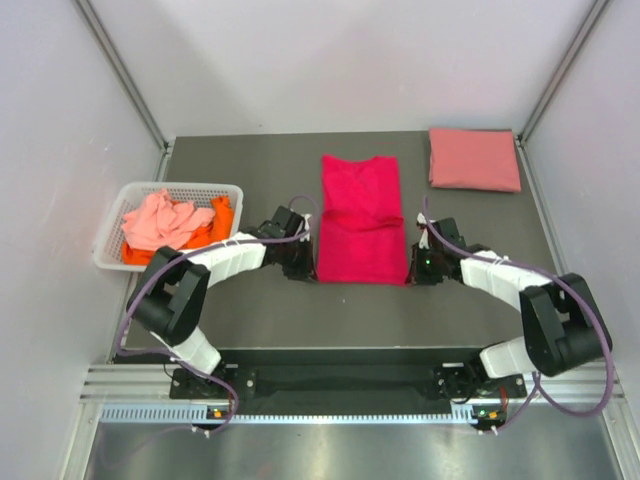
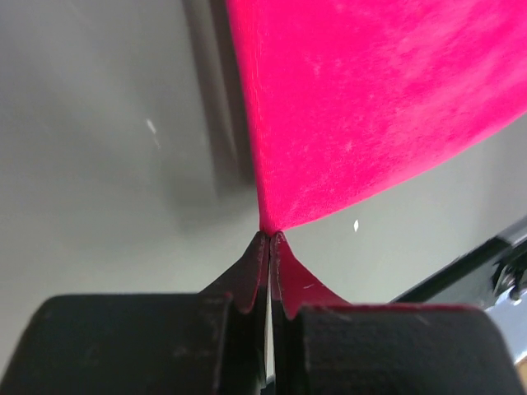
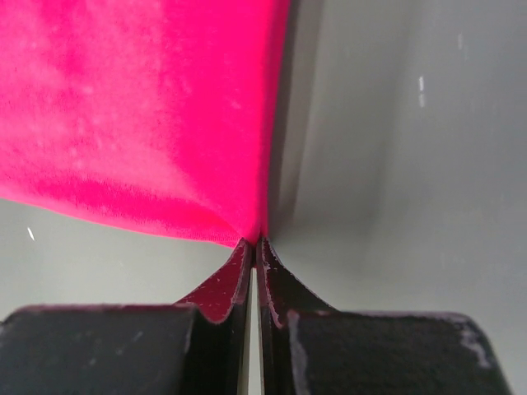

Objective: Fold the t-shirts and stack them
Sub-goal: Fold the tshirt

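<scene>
Dark grey table (image 1: 250,310), pale walls (image 1: 350,60), magenta t-shirt (image 1: 360,220)

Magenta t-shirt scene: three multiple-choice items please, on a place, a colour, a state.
1. Where on the table is the folded salmon pink t-shirt? A near left corner; B centre; C far right corner.
2. What colour is the middle t-shirt, between the arms? A magenta; B orange; C white.
3. The left gripper and right gripper are: A wide open; B shut on that t-shirt's near corners; C shut on nothing.
Key: 1 C, it lies far right; 2 A, cloth is bright magenta; 3 B, wrist views show cloth pinched.
</scene>
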Robot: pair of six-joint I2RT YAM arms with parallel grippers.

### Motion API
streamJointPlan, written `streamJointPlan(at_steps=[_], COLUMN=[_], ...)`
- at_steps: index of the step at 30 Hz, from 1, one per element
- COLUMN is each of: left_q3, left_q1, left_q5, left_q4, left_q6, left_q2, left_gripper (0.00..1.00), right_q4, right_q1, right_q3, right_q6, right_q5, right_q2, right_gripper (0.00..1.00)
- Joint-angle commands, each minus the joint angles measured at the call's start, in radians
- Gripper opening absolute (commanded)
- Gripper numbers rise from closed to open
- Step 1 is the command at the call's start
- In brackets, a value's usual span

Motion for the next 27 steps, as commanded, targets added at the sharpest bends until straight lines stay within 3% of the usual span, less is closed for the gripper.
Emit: streamJointPlan(at_steps=[1,5,7,9,12,14,17,20,27], left_q3=[-0.074,-0.145,-0.174,-0.177,-0.139,-0.057,0.063,0.169,0.399], left_q1=[-0.034,-0.074,-0.086,-0.105,-0.108,-0.109,-0.106,-0.099,-0.092], left_q5=[-0.013,-0.021,-0.012,-0.003,-0.035,-0.113,-0.174,-0.19,-0.19], left_q4=[0.016,0.02,0.025,0.02,-0.044,-0.123,-0.145,-0.118,-0.053], left_q6=[-0.03,-0.068,-0.078,-0.081,-0.087,-0.073,-0.043,-0.017,0.03], left_q2=[-0.052,-0.081,-0.087,-0.095,-0.133,-0.154,-0.147,-0.069,0.174], left_gripper=[0.0,0.0,0.13,0.29,0.31,0.32,0.32,0.31,0.29], right_q4=[-0.019,-0.059,-0.076,-0.081,-0.117,-0.16,-0.167,-0.099,-0.044], right_q1=[0.005,0.011,0.017,0.018,0.018,0.018,0.017,0.017,0.02], right_q3=[-0.049,-0.063,-0.066,-0.068,-0.048,-0.007,0.062,0.139,0.324], right_q6=[0.023,0.061,0.067,0.073,0.069,0.063,0.058,0.031,-0.042], right_q5=[0.045,0.051,0.059,0.059,0.048,0.068,0.105,0.065,0.088], right_q2=[-0.076,-0.112,-0.115,-0.124,-0.15,-0.18,-0.19,-0.129,0.113], right_gripper=[0.0,0.0,0.0,0.11,0.22,0.24,0.24,0.17,0.08])
